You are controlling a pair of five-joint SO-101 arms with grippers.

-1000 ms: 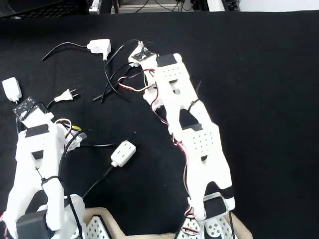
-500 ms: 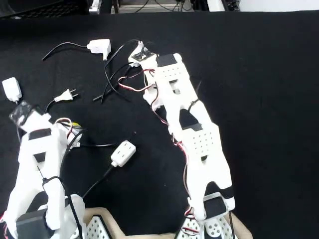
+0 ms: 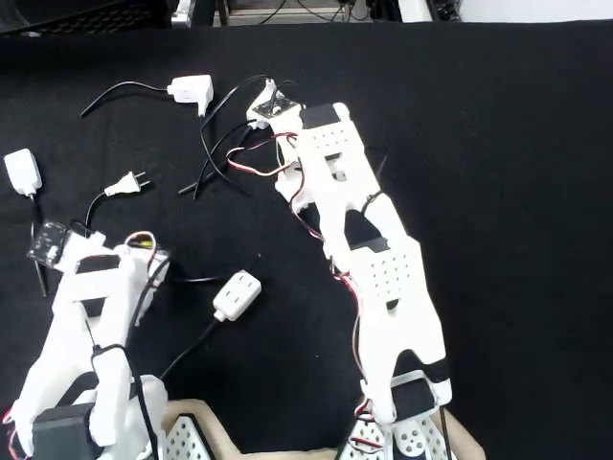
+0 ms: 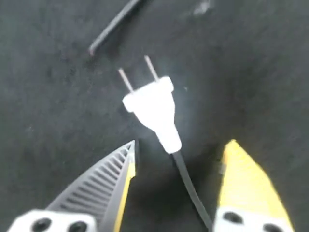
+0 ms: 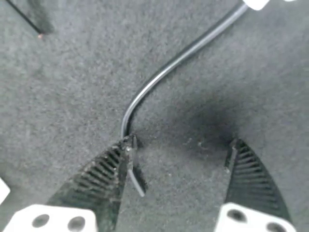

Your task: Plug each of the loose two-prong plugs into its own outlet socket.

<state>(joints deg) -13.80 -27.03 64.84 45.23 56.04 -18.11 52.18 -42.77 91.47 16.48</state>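
Left tool: released, fingers spread wide, hovering low over the bench. The white two-prong plug is lying flat just ahead of the fingertips. Its prongs are pointing away from me and its black cord is running back between the two fingers. Nothing gripped yet. I am reading this as the line-up before the pinch. Straddling the cord puts the plug body on the closing line, and taking it from behind would leave the prongs free to go in.

From above, the plug is sitting between 8 and 9 o'clock on the bench, with my left arm standing at 7 o'clock. The nearest socket block is lying at about 3 o'clock from the plug, well apart, on its own lead. A white adapter is resting at 11 o'clock, and another white block at far 9 o'clock.

Right tool: also released, gripping nothing, low over the cloth, with a black cable passing beside one finger. My right arm is lying stretched toward 12 o'clock, near the adapter. It is possibly waiting to steady a socket, but I cannot confirm that.
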